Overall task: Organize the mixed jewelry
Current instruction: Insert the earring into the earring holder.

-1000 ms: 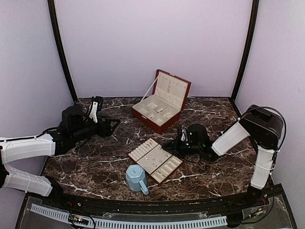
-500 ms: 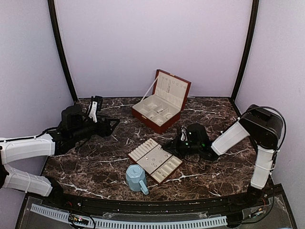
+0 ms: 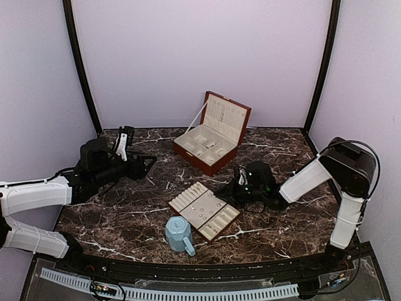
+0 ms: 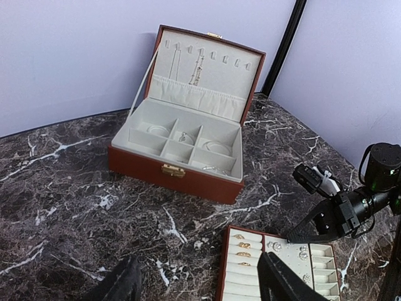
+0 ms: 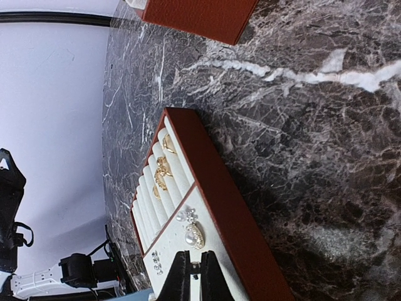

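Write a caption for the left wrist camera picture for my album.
Open jewelry box on the marble table, ring tray nearer, framed by the open left gripper.

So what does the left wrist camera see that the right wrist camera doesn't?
Only the left wrist view looks inside the open jewelry box: cream compartments, and chains hanging in its lid. Only the right wrist view shows a pearly earring close up, just ahead of the shut right gripper. Both show the tray with gold rings and the marble table.
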Controlling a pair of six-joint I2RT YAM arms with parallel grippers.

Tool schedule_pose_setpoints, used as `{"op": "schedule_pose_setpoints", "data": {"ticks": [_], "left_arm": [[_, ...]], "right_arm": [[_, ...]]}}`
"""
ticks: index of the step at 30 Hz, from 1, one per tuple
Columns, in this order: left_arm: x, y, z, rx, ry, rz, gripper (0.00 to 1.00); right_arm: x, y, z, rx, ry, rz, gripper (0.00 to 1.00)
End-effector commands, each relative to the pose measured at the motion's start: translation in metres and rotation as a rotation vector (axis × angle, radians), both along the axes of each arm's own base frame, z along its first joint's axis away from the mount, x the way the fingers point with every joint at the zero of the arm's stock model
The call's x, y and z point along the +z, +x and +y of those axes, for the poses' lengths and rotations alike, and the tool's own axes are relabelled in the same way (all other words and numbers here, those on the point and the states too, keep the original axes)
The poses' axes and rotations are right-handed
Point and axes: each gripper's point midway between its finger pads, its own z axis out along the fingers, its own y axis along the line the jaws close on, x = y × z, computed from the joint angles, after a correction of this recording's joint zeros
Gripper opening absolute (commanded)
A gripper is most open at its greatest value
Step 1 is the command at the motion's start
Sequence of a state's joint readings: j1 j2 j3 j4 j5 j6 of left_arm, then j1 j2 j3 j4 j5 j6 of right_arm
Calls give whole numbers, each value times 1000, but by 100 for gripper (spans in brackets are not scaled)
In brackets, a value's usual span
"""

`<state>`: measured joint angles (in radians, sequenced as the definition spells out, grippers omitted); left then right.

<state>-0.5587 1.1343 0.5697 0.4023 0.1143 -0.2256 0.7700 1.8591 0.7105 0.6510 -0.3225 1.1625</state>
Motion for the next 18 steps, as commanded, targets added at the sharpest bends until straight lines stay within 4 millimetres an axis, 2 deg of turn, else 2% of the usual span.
{"op": "schedule_pose_setpoints", "data": {"ticks": [1,18], "left_arm": [[1,-3,5,11,-6,-4,66],[-2,-4,6,13,0,1,66]], "right_arm": [[5,2,3,8,11,-15,0],[-1,1,10,31,16,-2,0]]}}
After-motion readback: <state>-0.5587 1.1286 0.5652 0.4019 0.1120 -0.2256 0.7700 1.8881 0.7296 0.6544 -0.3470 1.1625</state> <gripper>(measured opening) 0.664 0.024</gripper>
